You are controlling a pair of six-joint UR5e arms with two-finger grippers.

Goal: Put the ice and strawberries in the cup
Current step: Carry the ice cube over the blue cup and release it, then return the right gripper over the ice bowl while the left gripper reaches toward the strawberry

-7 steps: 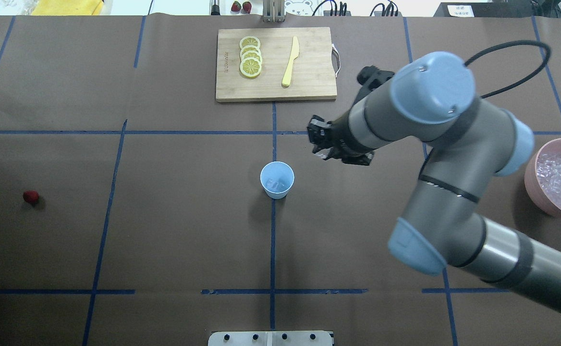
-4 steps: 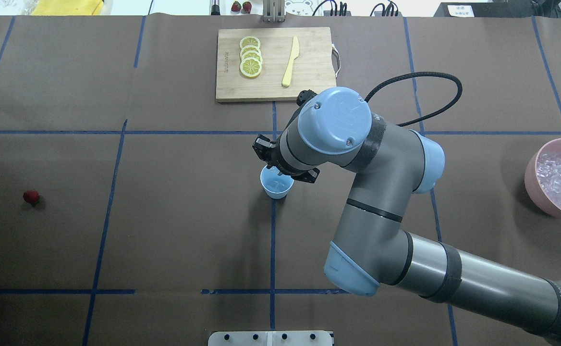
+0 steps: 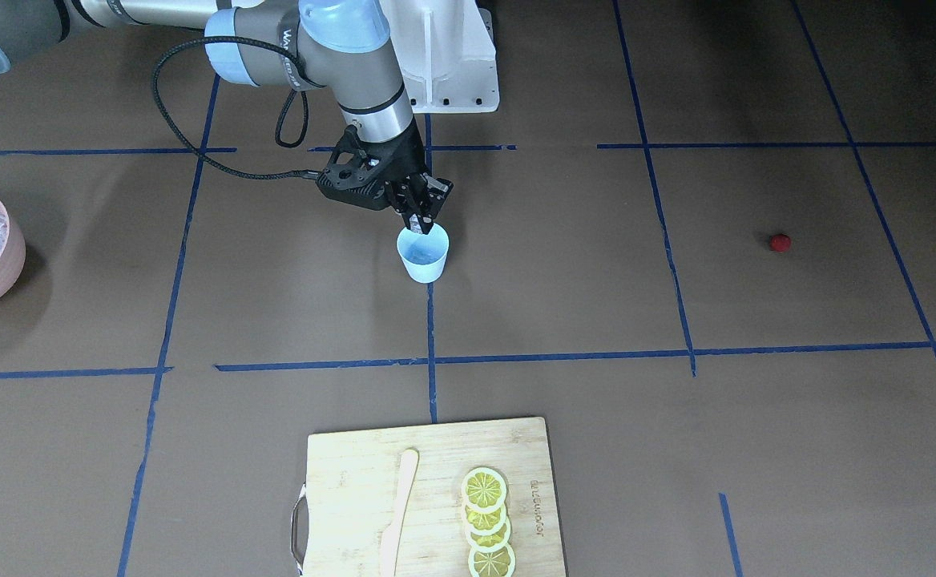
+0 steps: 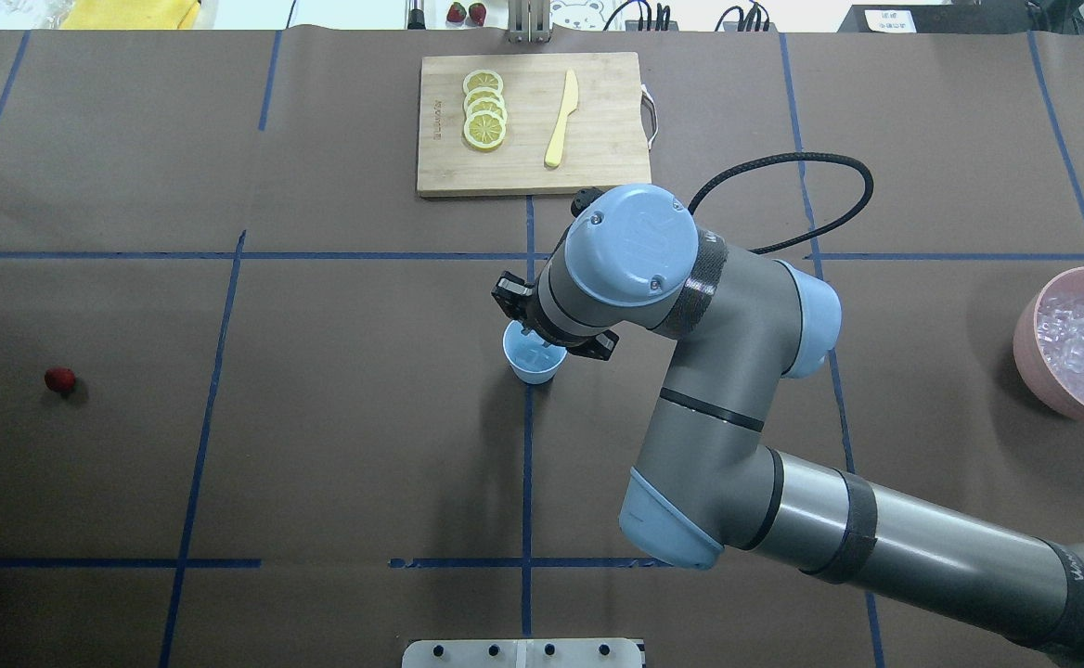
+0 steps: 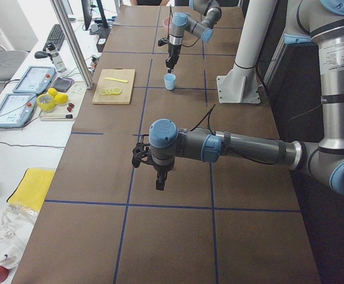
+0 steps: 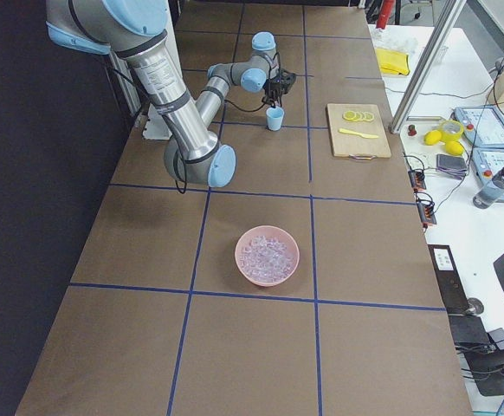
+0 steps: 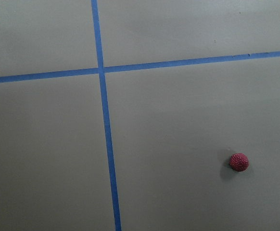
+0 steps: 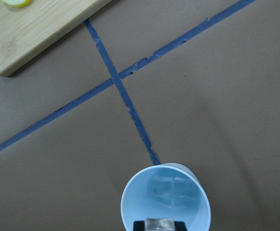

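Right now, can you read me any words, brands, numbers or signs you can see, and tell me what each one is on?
Nothing here reads cleanly.
Cutting board: a burnt-in brand mark along one edge, too small to read.
Right arm: lettering on its gray tubes, too blurred to read.
White card beyond the table's far edge: dark print, too small to read.

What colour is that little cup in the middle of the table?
The cup is light blue with a paler rim, clearest in the right wrist view, with ice inside.
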